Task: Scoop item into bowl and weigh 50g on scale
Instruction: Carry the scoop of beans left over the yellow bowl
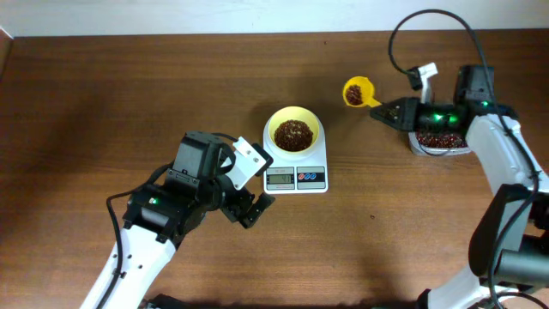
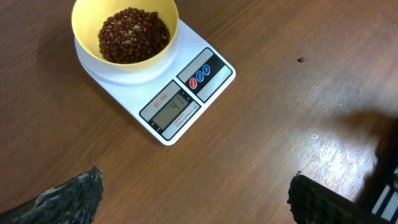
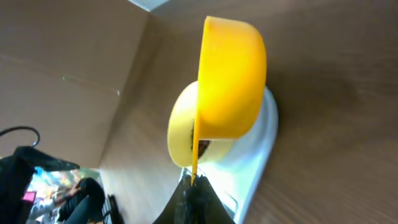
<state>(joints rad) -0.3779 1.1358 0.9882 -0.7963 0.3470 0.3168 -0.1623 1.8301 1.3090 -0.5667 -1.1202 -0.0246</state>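
Overhead view shows the beans (image 1: 292, 134) lying in the yellow bowl (image 1: 294, 114), and this bowl stands on the white scale (image 1: 296, 178). The right gripper (image 1: 382, 110) is closed tight on the handle of the yellow scoop (image 1: 356, 91) and holds it between the bowl and the clear container (image 1: 442, 139). Many beans are in the scoop. The left gripper (image 2: 196, 196) stands fully open and empty, near the display side of the scale.

I'm reading this as a robotics lab bench. The cabled left arm (image 1: 163, 215) and right arm (image 1: 502, 154) are standing at a plain wood-grain table (image 1: 86, 103). A green status light (image 1: 439, 118) is glowing, a scale (image 1: 296, 178) is sitting mid-table, and a white wall (image 1: 214, 15) is edging the top.
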